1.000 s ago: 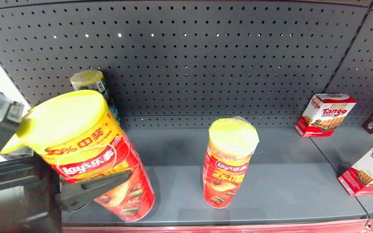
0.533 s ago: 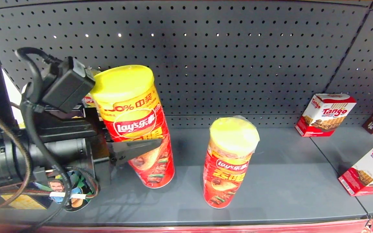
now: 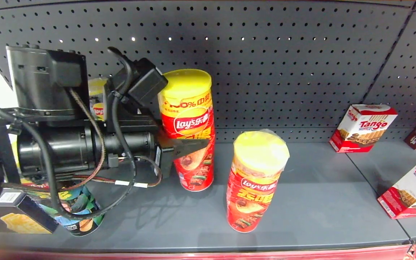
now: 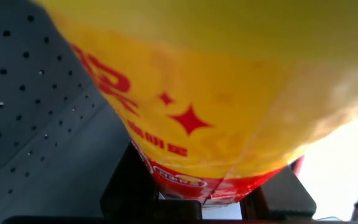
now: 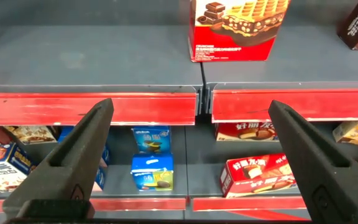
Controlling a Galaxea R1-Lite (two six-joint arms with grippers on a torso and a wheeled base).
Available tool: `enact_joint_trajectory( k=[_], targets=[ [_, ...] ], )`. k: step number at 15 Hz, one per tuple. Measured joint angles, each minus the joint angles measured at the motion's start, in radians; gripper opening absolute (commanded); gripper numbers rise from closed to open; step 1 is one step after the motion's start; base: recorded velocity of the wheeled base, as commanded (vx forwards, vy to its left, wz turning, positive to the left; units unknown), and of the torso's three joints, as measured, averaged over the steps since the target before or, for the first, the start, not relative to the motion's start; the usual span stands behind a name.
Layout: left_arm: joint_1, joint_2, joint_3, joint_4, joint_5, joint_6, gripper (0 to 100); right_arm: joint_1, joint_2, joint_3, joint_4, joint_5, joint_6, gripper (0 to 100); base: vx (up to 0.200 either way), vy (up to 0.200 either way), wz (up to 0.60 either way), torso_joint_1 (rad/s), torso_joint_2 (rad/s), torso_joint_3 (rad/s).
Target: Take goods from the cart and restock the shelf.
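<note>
Level left pincer (image 3: 188,145) around upright canister (image 3: 190,108)

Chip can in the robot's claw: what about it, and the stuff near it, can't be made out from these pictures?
- Head view: the left gripper covers the middle of the held chip can, and its far finger is behind the can.
- Left wrist view: the held chip can is too close, so its top and base are cut off by the edges.
- Head view: the yellow-lidded can at the back is mostly behind the arm.
- Head view: the upper part of the dark can is hidden by the arm.
</note>
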Motion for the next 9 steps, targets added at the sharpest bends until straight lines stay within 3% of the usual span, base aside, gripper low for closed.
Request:
enact_joint_trajectory(
  k=[4, 6, 9],
  targets=[
    [0.004, 0.135, -0.13, -0.007, 0.047, 0.017, 0, 0.0, 0.0, 0.0, 0.0, 0.0, 0.0, 100, 0.0, 0.0, 0.0, 0.0, 0.0, 0.0],
    [0.006, 0.199, -0.177, -0.01, 0.048, 0.05, 0, 0.001, 0.0, 0.0, 0.0, 0.0, 0.0, 100, 0.0, 0.0, 0.0, 0.0, 0.0, 0.0],
    [0.008, 0.269, -0.229, -0.011, 0.031, 0.053, 0, 0.001, 0.0, 0.0, 0.0, 0.0, 0.0, 100, 0.0, 0.0, 0.0, 0.0, 0.0, 0.0]
  ],
)
